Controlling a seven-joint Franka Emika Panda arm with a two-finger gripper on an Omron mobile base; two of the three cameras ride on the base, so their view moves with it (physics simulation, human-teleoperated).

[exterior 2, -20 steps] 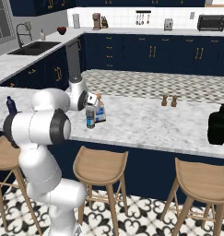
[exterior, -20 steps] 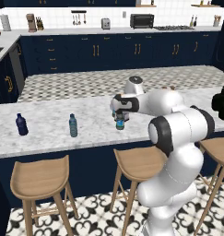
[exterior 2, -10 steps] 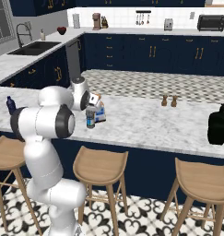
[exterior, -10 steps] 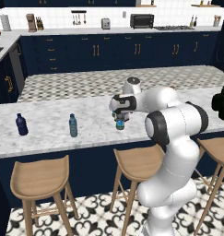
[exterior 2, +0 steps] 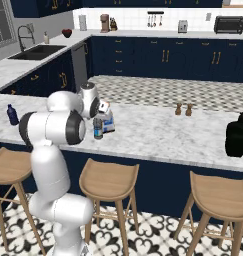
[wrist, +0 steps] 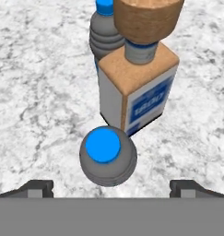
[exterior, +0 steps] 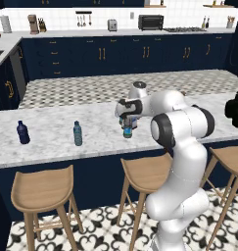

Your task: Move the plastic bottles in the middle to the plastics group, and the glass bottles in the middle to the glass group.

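The gripper (wrist: 111,186) hangs with its jaws spread wide and empty, directly above the nearest small grey-clear plastic water bottle with a blue cap (wrist: 107,156), whose cap sits between the 2 dark fingertips (wrist: 37,187) in the hand view. To do this step well, I judge it should come straight down so the pads straddle the bottle's body below the shoulder, keeping clear of the squarish pale glass bottle with a brown cork stopper and a white-and-blue label (wrist: 137,83), which stands just behind the nearest bottle and looks close enough to be knocked. Beyond that glass bottle stands the 2nd blue-capped plastic water bottle (wrist: 104,34), partly hidden by it. All 3 sit mid-length on the white marbled counter (exterior: 52,147). Well apart from the glass bottle, toward one end of the counter, stand the slim teal-blue bottle (exterior: 78,134) and then the small dark navy bottle (exterior: 23,133); toward the other end stands the large squat black bottle with a narrow neck (exterior 2: 237,134). Whether any bottle holds liquid cannot be told.
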